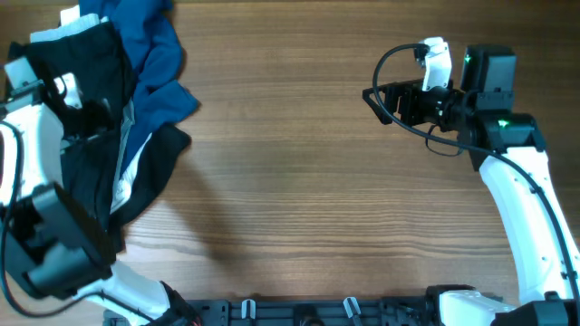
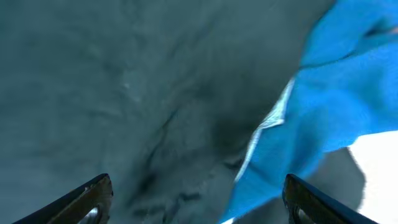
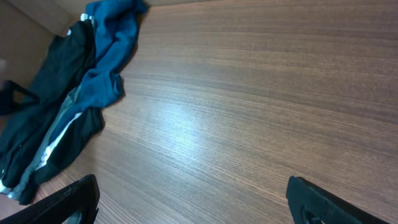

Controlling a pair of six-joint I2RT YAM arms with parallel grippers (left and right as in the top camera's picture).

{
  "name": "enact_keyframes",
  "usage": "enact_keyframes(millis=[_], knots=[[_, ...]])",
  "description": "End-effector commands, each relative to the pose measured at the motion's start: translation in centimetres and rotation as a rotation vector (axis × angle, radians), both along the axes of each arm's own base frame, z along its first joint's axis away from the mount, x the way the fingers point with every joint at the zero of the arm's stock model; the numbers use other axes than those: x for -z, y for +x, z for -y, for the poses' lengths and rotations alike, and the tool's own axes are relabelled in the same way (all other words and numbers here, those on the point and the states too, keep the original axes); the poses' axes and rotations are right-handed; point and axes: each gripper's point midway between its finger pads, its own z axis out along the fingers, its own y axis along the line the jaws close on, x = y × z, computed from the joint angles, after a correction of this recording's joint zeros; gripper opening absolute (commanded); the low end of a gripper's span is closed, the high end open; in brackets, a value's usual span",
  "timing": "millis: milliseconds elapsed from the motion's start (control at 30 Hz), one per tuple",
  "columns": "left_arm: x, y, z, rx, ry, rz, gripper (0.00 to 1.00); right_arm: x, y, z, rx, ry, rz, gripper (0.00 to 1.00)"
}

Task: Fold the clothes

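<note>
A heap of clothes lies at the table's far left. The black cloth [image 1: 95, 172] with a light grey band spreads down the left side, and a blue top [image 1: 154, 54] lies along its right side. My left gripper [image 2: 196, 199] hangs open just above the black cloth [image 2: 124, 93], the blue top [image 2: 323, 93] at its right; its jaws are hidden under the arm in the overhead view. My right gripper [image 1: 381, 98] is open and empty over bare wood at the upper right. Its wrist view shows the black cloth [image 3: 43, 124] and blue top [image 3: 112, 43] far off. No jeans show.
The wooden table [image 1: 308, 181] stretches between the heap and the right arm. A white patch [image 1: 54, 36] shows under the clothes at the far left edge. Dark fittings line the table's front edge [image 1: 299, 310].
</note>
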Motion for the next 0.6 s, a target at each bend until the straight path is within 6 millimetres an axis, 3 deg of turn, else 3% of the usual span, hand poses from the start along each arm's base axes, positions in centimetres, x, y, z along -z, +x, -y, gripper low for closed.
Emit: enact_keyframes(millis=[0, 67, 200, 300, 333, 467, 567], knots=[[2.9, -0.5, -1.0, 0.027, 0.046, -0.102, 0.86, -0.3, 0.2, -0.5, -0.015, 0.023, -0.008, 0.94], [4.6, -0.9, -1.3, 0.019, 0.039, -0.144, 0.77, -0.1, 0.2, -0.5, -0.014, 0.023, -0.015, 0.91], [5.5, -1.0, -1.2, 0.017, 0.028, -0.164, 0.56, -0.1, 0.2, -0.5, -0.013, 0.025, -0.018, 0.86], [5.6, -1.0, -1.0, 0.017, 0.021, -0.162, 0.1, 0.0, 0.1, -0.5, -0.013, 0.024, -0.023, 0.82], [5.6, -0.9, -1.0, 0.01, 0.016, -0.16, 0.04, 0.0, 0.1, -0.5, -0.013, 0.024, -0.023, 0.81], [5.0, -0.9, -0.7, -0.033, 0.007, -0.15, 0.04, 0.0, 0.1, -0.5, -0.013, 0.024, -0.025, 0.77], [2.1, 0.0, 0.2, -0.014, 0.027, -0.106, 0.04, 0.0, 0.1, -0.5, -0.012, 0.025, -0.024, 0.77]])
